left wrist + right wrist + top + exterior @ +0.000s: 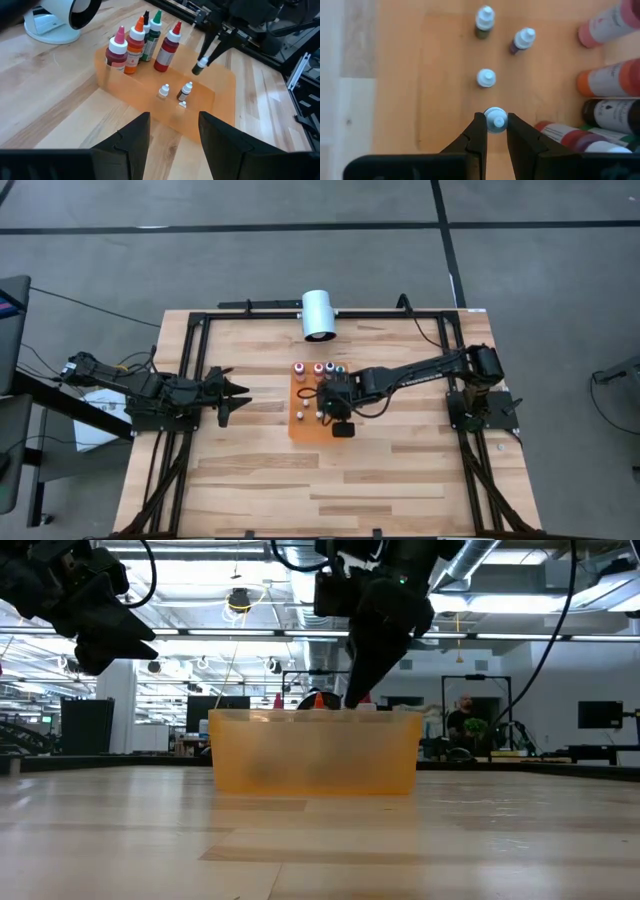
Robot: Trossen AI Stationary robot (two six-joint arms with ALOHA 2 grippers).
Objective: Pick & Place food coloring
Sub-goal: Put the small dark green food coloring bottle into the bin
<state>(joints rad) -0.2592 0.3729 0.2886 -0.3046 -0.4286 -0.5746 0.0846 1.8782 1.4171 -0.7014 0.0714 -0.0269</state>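
The food coloring bottles stand in a translucent orange tray point(300, 430) at mid-table. Several taller ones with coloured bodies point(135, 42) line its far side. Three tiny ones stand upright on the tray floor point(486, 77), point(522, 40), point(485, 19). My right gripper point(495, 120) hovers over the tray, pointing down, shut on a fourth tiny bottle point(199, 67). My left gripper point(172, 145) is open and waits over the bare table left of the tray point(240, 393), touching nothing. My right gripper pinches the tiny bottle by its white cap point(495, 121) between the ends of its two fingers point(480, 131), coming from above and pointing down. The bottle's dark body point(196, 71) hangs below the fingers, lifted off the tray floor.
A big white cylinder point(319, 315) lies at the table's far edge behind the tray. A black metal frame point(190, 350) runs along the table's sides. Bare wood lies near and to both sides of the tray. A person point(466, 725) stands far behind in the room.
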